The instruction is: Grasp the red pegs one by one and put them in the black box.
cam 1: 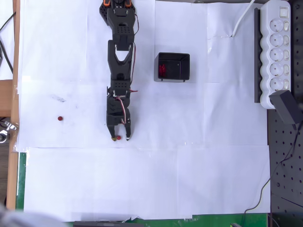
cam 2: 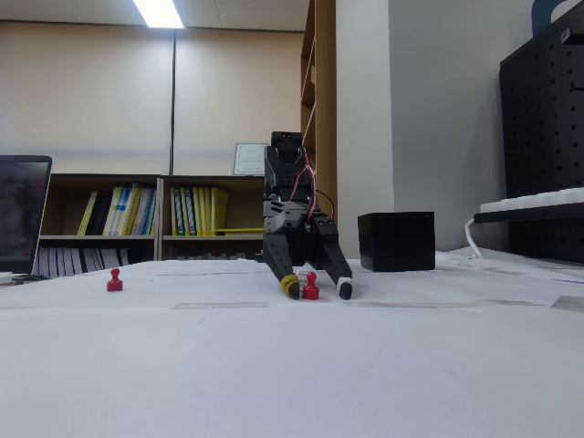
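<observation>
Gripper, fingers spread and lowered to the desk, straddles an upright red peg, nearer its left finger in the overhead view.

One red peg stands mid-table, another far left (several already inside the black box).
</observation>
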